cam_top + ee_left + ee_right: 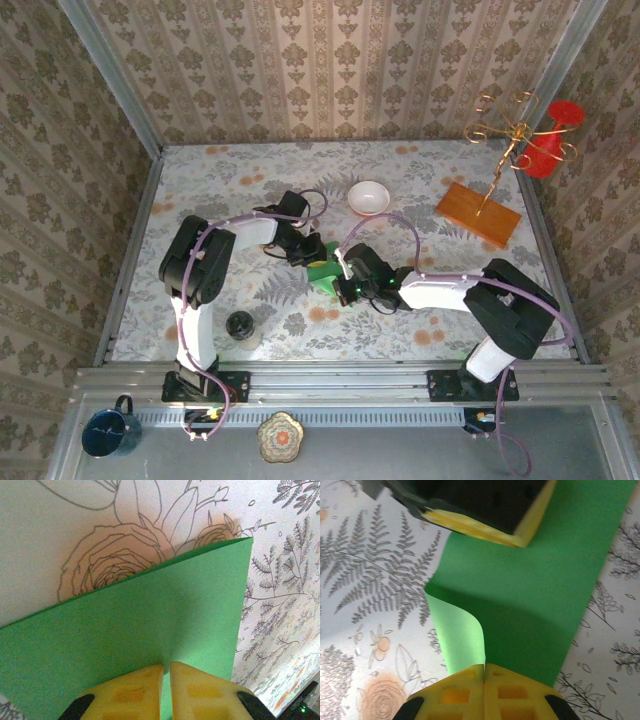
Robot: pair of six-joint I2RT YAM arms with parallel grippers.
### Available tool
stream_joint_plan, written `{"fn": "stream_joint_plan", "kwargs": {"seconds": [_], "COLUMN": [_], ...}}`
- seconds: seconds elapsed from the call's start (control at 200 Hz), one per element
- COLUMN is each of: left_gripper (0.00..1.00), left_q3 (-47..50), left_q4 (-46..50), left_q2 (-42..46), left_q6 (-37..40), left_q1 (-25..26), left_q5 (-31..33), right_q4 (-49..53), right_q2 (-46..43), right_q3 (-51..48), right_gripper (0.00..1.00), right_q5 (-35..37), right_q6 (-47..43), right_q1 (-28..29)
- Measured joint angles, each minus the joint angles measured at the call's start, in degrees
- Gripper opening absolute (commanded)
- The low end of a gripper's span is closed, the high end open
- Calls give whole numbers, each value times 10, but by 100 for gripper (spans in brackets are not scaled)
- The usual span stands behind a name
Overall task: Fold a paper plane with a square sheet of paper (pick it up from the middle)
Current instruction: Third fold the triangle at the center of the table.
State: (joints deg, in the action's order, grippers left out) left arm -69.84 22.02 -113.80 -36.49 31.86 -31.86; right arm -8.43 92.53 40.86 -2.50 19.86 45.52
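Observation:
The green square sheet of paper (325, 272) lies partly folded on the floral tabletop at mid-table, between the two arms. My left gripper (312, 252) comes at it from the far left side. In the left wrist view its yellow fingers (135, 690) are closing on the green sheet (150, 620), and a thin strip of paper shows in the slit of my left gripper (166, 667). My right gripper (484, 667) is shut on the near edge of the sheet (545, 595), where a flap (460, 635) curls upward. The left fingers (485, 527) rest on the sheet's far part.
A white bowl (369, 197) stands just behind the grippers. An orange-brown wooden board (478, 214) with a gold wire rack (505, 140) sits at the back right, beside a red object (552, 135). A black round thing (240, 325) lies near the left arm's base.

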Motion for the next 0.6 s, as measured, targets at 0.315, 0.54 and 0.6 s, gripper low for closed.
{"fn": "stream_joint_plan", "kwargs": {"seconds": [0.315, 0.54, 0.6], "left_gripper": [14, 14, 13], "left_q3": [-4, -8, -8], "left_q4": [3, 4, 4], "left_q2": [-4, -7, -8], "left_q6": [3, 3, 3], "left_q1": [0, 0, 0], "left_q5": [-3, -7, -8], "right_q4": [15, 23, 25], "right_q2": [15, 18, 19], "right_q3": [12, 12, 12], "right_gripper": [1, 1, 2], "right_q5": [23, 28, 30], "right_q6": [21, 29, 29], "right_q1": [-3, -3, -3]}}
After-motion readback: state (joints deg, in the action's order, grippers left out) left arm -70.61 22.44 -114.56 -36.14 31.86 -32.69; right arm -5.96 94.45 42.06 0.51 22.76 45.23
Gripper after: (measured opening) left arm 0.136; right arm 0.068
